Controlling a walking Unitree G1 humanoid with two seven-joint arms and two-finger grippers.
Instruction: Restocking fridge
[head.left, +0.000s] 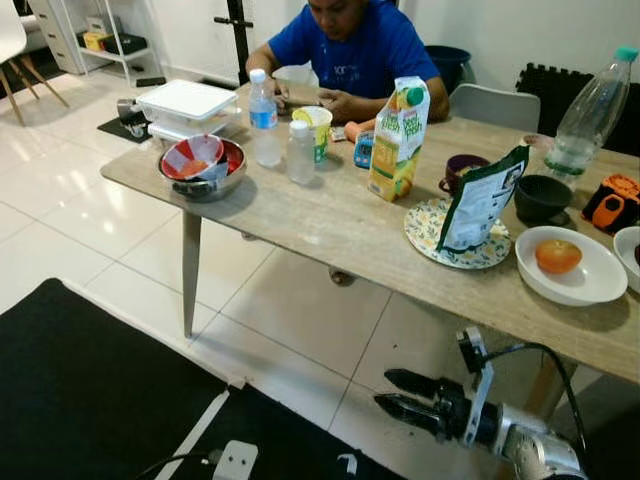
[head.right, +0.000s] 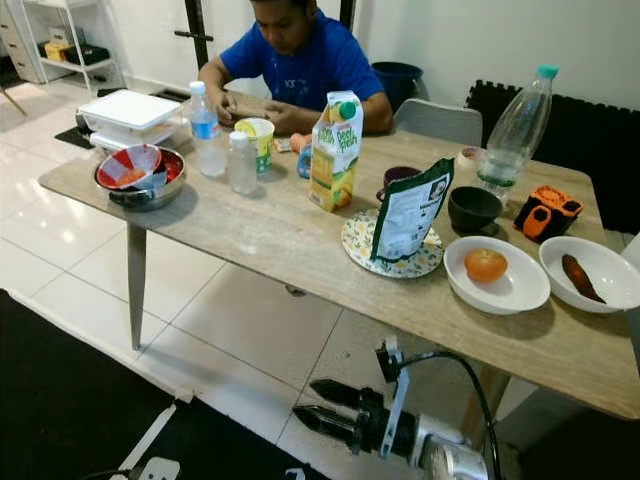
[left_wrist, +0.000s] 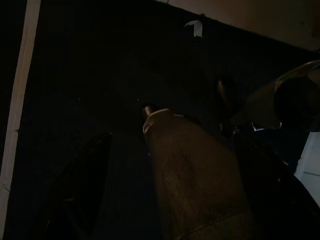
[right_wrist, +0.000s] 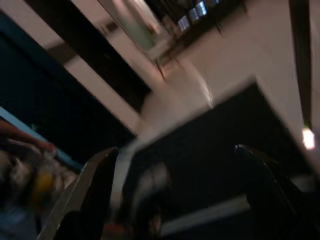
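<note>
A wooden table (head.left: 330, 215) holds the groceries: a juice carton (head.left: 398, 140), a water bottle (head.left: 263, 118), a small clear bottle (head.left: 301, 152), a yellow cup (head.left: 316, 130), a green pouch (head.left: 480, 198) standing on a patterned plate, and a large clear bottle (head.left: 590, 115) at the far right. An orange fruit (head.left: 558, 257) lies in a white bowl. My right gripper (head.left: 383, 390) hangs low in front of the table, above the floor, open and holding nothing; in its wrist view the right gripper (right_wrist: 176, 149) has its fingers wide apart. The left wrist view is very dark.
A person in a blue shirt (head.left: 350, 50) sits at the far side of the table. A metal bowl (head.left: 203, 165) and a white box (head.left: 186, 102) sit at the table's left end. A black mat (head.left: 90, 390) covers the floor at the near left.
</note>
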